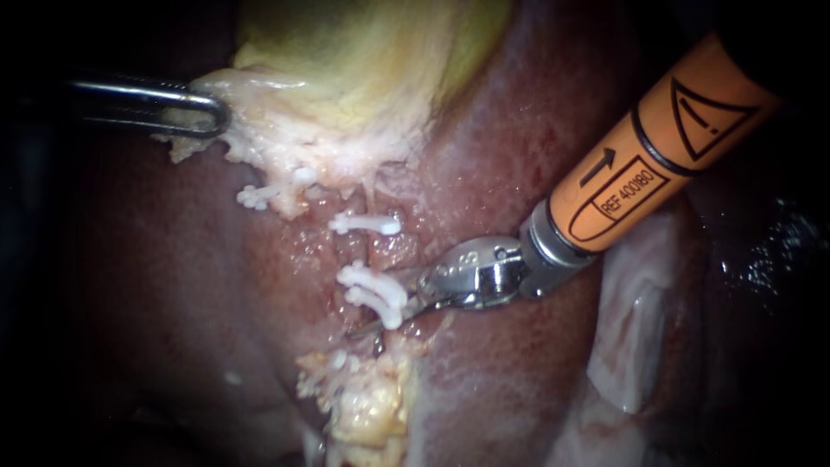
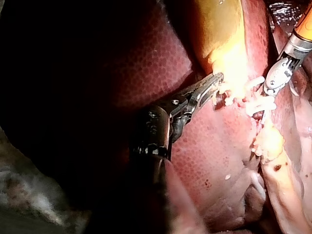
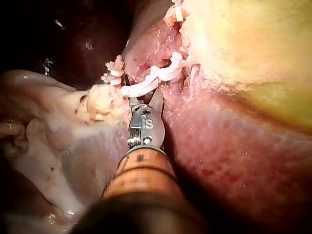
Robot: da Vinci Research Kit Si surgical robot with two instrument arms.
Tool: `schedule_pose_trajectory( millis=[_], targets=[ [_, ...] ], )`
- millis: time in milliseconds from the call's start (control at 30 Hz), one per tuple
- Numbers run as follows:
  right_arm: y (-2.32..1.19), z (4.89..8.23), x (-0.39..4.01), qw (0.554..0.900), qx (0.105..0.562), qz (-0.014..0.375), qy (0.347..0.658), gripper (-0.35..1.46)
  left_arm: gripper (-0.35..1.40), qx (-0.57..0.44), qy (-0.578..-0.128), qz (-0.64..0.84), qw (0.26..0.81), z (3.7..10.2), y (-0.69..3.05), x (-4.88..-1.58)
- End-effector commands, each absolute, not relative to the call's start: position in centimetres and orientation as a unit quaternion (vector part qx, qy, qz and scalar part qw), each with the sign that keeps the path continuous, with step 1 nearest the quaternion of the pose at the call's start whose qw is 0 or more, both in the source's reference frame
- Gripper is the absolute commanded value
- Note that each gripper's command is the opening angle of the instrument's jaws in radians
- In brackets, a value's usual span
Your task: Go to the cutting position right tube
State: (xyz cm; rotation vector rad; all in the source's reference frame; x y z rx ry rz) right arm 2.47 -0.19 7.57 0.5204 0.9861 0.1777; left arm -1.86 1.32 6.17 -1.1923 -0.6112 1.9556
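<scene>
so, the right tube [image 1: 380,253] runs up and down the endoscope view, from the gallbladder [image 1: 363,78] toward the fatty lump below, and its long axis crosses the right instrument [image 1: 385,322] nearly at right angles. an upper clip [image 1: 367,225] and a lower pair of clips [image 1: 373,292] sit across it, with a bare stretch between them. the right instrument is plainly the nearer one. its hand, two thin blades, is released: jaws parted in a narrow v, grasping nothing, tips just beside and under the lower pair of clips. in the right wrist view a clip lies straight ahead, across the parted blades. by that, the bare stretch lies just beyond the tips, toward the gallbladder, so the move looks like a short shift that way. the left instrument [image 1: 207,112] is well apart, its hand clenched on the gallbladder's pale edge above the liver [image 1: 138,285].
</scene>
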Motion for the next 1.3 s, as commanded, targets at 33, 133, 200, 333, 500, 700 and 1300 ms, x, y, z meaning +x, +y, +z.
schedule_pose_trajectory(
  millis=[33, 133, 200, 333, 500, 700, 1300],
  targets=[
    [-0.19, 7.56, 2.45, 0.844, 0.25, 0.086, 0.467, 1.35, -0.35, -0.466, -0.239, 0.764, 0.376, 6.17, 1.32, -1.86],
    [-0.21, 7.54, 2.37, 0.841, 0.255, 0.081, 0.47, 1.38, -0.35, -0.466, -0.239, 0.764, 0.376, 6.16, 1.31, -1.85],
    [-0.22, 7.52, 2.29, 0.839, 0.258, 0.079, 0.472, 1.4, -0.35, -0.466, -0.239, 0.764, 0.376, 6.16, 1.31, -1.85],
    [-0.17, 7.44, 2.08, 0.831, 0.272, 0.08, 0.479, 1.43, -0.35, -0.466, -0.239, 0.764, 0.376, 6.16, 1.31, -1.85],
    [-0.12, 7.33, 1.82, 0.812, 0.304, 0.087, 0.49, 1.43, -0.35, -0.466, -0.239, 0.764, 0.376, 6.16, 1.31, -1.85],
    [-0.07, 7.3, 1.75, 0.797, 0.332, 0.104, 0.493, 1.43, -0.35, -0.466, -0.239, 0.764, 0.376, 6.16, 1.31, -1.85],
    [0.08, 7.42, 2.06, 0.758, 0.37, 0.14, 0.519, 1.45, -0.35, -0.466, -0.239, 0.764, 0.376, 6.16, 1.31, -1.85]
  ],
)
